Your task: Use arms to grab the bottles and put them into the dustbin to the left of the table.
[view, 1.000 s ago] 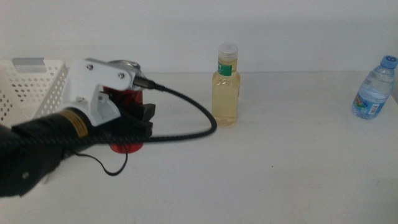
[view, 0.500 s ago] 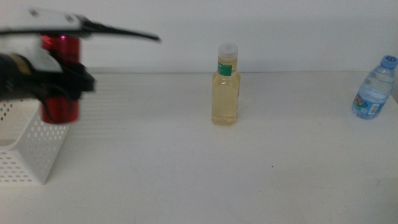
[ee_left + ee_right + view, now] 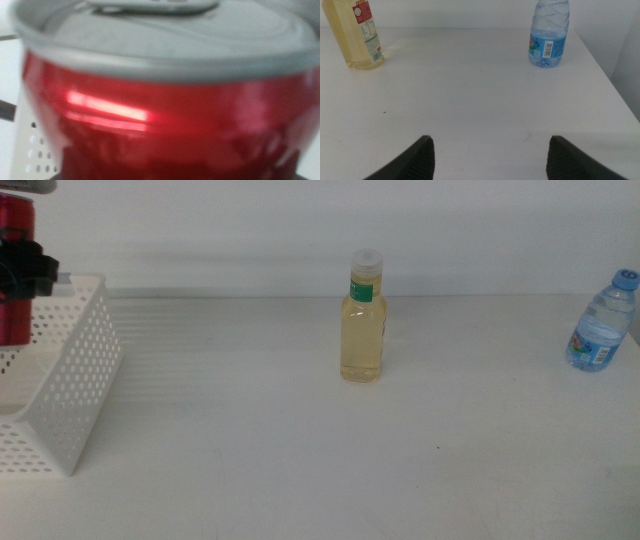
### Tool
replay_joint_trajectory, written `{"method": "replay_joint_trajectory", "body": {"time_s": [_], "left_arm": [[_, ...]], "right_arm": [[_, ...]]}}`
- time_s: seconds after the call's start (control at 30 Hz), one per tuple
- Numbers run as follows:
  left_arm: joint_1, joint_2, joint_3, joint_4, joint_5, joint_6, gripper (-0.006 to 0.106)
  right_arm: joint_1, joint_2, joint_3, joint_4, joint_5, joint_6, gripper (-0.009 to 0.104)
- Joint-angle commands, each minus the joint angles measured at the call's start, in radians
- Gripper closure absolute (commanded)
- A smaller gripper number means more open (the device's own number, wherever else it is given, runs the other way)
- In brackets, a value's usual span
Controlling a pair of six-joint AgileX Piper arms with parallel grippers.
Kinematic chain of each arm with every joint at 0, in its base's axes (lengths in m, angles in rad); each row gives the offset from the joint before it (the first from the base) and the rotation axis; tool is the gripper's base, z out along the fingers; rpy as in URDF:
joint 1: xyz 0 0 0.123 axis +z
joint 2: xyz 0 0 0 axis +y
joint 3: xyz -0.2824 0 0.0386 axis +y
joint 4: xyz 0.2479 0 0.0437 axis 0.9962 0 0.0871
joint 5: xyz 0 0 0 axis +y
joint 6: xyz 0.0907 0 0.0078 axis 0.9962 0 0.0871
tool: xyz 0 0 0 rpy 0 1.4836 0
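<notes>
Left tool point(image 3: 22, 268) grips red can point(image 3: 14, 275) at mid-body above dustbin point(image 3: 80, 370); can rigid, light, slippery; right tool point(image 3: 487, 150) wide, idle.

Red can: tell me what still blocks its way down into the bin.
Nothing visible does. The left gripper holds the can upright over the bin, whose open top lies right below it. The right gripper waits open, far off.

Plain white wall point(image 3: 300, 230) spans from nine to three o'clock at the rear; lighting is even and diffuse.
</notes>
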Motion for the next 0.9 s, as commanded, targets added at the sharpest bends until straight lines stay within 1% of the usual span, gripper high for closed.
{"method": "replay_joint_trajectory", "body": {"time_s": [0.0,0.47,0.57,0.67,0.87], "left_arm": [[0.025,-0.004,-0.081,-0.014,-0.061,0.014,0.105],[0.152,0.232,-0.260,-0.015,0.045,0.055,0.105],[0.176,0.275,-0.278,-0.032,0.061,0.060,0.105],[0.187,0.319,-0.279,-0.048,0.060,0.069,0.105],[0.186,0.404,-0.279,-0.049,0.056,0.093,0.105]], "right_arm": [[-0.005,-0.027,-0.008,-0.005,-0.073,-0.012,0.036],[-0.005,-0.027,-0.008,-0.005,-0.073,-0.012,0.036],[-0.005,-0.027,-0.008,-0.005,-0.073,-0.012,0.036],[-0.005,-0.027,-0.008,-0.005,-0.073,-0.012,0.036],[-0.005,-0.027,-0.008,-0.005,-0.073,-0.012,0.036]]}}
